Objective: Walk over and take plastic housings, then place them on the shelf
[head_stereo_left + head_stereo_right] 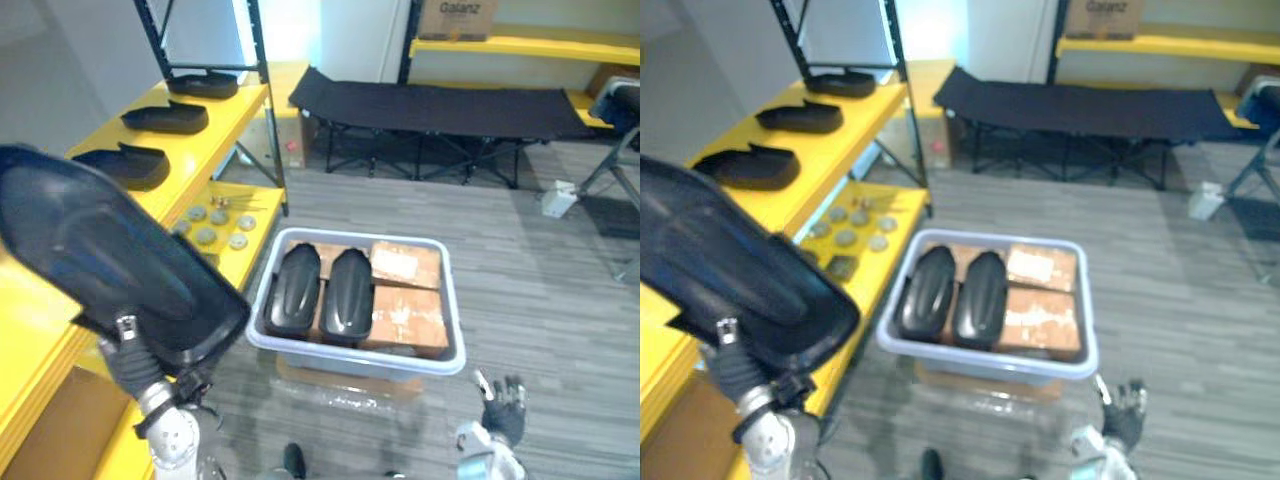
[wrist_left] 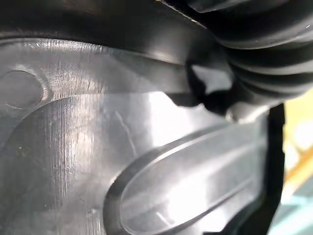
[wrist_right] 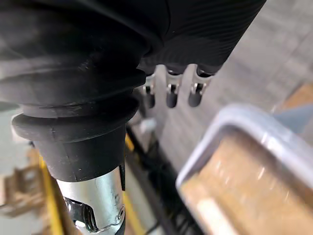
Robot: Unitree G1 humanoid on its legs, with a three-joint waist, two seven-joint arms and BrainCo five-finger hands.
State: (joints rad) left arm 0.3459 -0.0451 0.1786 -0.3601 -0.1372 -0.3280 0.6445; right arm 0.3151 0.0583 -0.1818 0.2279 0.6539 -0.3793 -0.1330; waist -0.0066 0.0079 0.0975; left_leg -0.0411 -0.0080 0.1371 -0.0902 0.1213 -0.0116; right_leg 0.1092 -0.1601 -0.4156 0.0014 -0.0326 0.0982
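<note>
Glossy black housing (image 1: 100, 255) over left hand (image 2: 274, 54), its fingers' grip unclear; right hand (image 1: 503, 408), fingers (image 3: 170, 95) straight, empty

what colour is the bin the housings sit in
Pale grey bin, best seen in the left eye view.

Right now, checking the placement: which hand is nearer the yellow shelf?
Left. The left hand, under a black housing, is beside the yellow shelf's front edge; the right hand is off the grey bin's corner, away from the shelf.
</note>
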